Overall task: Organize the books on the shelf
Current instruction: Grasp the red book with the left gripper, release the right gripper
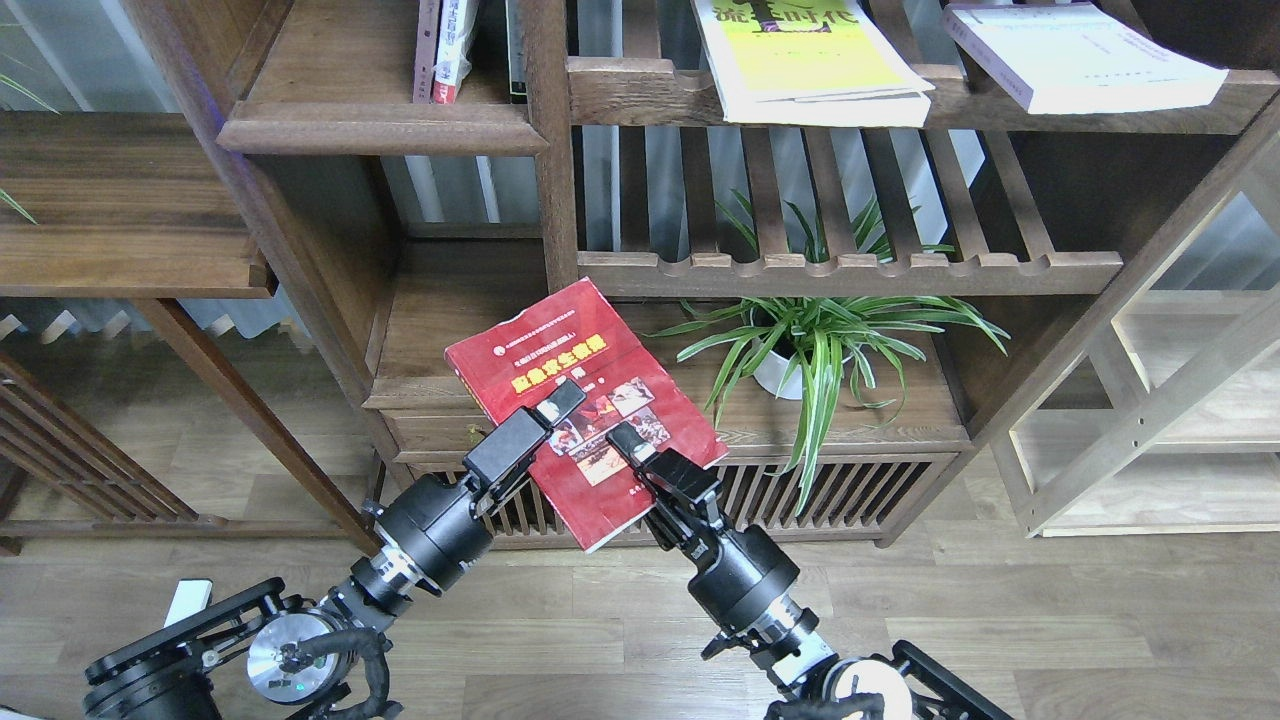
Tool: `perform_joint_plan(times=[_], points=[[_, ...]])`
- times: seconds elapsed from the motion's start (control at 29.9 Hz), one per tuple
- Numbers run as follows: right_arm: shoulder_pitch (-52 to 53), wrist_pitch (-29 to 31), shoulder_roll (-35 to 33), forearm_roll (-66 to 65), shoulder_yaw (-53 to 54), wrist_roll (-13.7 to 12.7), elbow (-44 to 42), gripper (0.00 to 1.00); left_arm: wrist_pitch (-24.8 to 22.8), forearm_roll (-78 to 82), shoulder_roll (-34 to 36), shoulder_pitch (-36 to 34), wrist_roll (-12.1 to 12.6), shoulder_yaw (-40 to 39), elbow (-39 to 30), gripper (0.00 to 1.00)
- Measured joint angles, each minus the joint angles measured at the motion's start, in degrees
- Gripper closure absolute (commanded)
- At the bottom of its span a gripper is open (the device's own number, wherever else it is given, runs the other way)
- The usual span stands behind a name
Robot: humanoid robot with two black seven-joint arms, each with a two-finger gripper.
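The small red book (540, 345) with a photo cover is held in the air, tilted, in front of the low cabinet. My left gripper (562, 400) is shut on its near left edge. My right gripper (622, 440) is shut on its near edge, just to the right. Each shows one finger on the cover; the other is hidden under the book. The large yellow-white book (810, 65) and the pale white-lavender book (1080, 55) lie flat on the upper slatted shelf. The dark solid shelf (380, 128) with a moulded front edge is at the upper left.
A few upright books (445, 50) stand at the right end of the solid shelf. A potted spider plant (810, 345) stands on the low cabinet top (440, 320), right of the red book. A scalloped slatted shelf (850, 268) hangs above the plant. A pale wooden rack (1180, 400) is at the right.
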Motion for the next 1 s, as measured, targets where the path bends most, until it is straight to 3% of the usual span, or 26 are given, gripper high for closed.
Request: perform_joint_plan(times=[0.27,0.64,0.74,0.87,1.0], points=[[0.19,0.0,0.0,0.01,-0.1,-0.11,0.24,0.96,0.0,0.08,-0.14,0.02,-0.66,-0.6,0.44,0.94],[0.25,0.01,0.0,0.02,-0.1,-0.11,0.24,0.93,0.0,0.54,-0.67,0.03,-0.99,-0.89,-0.05,0.99],[0.25,0.01,0.0,-0.01,-0.1,-0.11,0.25,0.81,0.0,0.64,-0.71,0.03,-0.99,-0.89,-0.12,1.0],[0.31,0.01,0.0,-0.71,-0.1,-0.28,0.29,0.53,0.0,1.41,-0.7,0.02,-0.97,-0.93,-0.12,1.0],[0.33,-0.02,0.04,-3.37,-0.03,-0.64,0.44,0.38,0.0,3.74,-0.08,0.26,-0.89,-1.06,0.42,1.0]])
